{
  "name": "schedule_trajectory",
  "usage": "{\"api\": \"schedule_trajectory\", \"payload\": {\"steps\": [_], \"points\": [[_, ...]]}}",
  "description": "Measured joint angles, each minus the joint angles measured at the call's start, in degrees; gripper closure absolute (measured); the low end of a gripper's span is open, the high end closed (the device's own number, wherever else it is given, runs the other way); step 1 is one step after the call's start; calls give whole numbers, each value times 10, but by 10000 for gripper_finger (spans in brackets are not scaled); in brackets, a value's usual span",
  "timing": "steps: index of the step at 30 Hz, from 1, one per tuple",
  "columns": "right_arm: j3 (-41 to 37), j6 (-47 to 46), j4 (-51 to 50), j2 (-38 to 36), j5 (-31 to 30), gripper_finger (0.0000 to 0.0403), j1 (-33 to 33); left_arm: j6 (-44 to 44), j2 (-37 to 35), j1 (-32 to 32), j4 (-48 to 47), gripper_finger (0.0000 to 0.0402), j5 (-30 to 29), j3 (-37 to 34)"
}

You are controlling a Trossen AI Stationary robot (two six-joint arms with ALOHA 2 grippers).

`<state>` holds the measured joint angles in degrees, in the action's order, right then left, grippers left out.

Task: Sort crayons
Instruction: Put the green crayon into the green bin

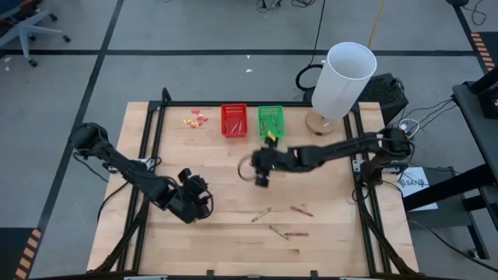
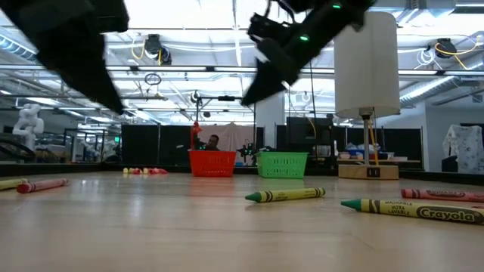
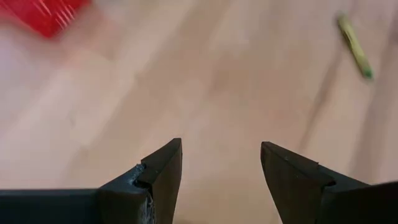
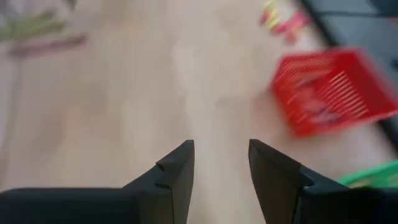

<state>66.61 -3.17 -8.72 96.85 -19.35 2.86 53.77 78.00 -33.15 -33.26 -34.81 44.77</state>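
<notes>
Several crayons lie flat on the table's near right part: a yellow-green one [image 1: 261, 215], a reddish one [image 1: 301, 211], another yellow-green one [image 1: 278, 232] and a reddish one [image 1: 296, 234]. A red basket [image 1: 234, 120] and a green basket [image 1: 271, 120] stand at the far edge, each with crayons inside. My left gripper [image 3: 221, 162] is open and empty above the table's near left part [image 1: 204, 204]. My right gripper [image 4: 221, 163] is open and empty above the table's middle [image 1: 261, 177]. In the low view two yellow-green crayons [image 2: 286, 195] [image 2: 412, 209] lie in front.
A white cylinder lamp [image 1: 342, 82] on a wooden base stands at the far right. Small yellow and pink scraps [image 1: 195, 120] lie left of the red basket. Two more crayons [image 2: 34, 184] lie at the left in the low view. Bare wood [image 1: 218, 241] lies near the front.
</notes>
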Motion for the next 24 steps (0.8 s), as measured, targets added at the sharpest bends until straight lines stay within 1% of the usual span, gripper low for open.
{"api": "schedule_trajectory", "payload": {"steps": [4,8,12,16,19,22,24], "points": [[-52,-31,11,-8,0,264,52,43,0,-28,-23,183,62,0],[-94,-30,59,-6,0,264,104,32,0,-60,-40,183,119,0],[-131,-13,142,-6,2,264,149,-44,0,-79,-59,183,175,0],[-148,-11,184,-6,2,264,179,-172,0,-82,-80,183,208,0],[-152,-20,196,-6,1,264,195,-271,0,-81,-85,183,208,0],[-152,-21,202,-6,1,264,206,-344,0,-73,-85,183,197,0],[-152,-21,204,-6,1,264,213,-382,0,-68,-95,183,179,0]]}}
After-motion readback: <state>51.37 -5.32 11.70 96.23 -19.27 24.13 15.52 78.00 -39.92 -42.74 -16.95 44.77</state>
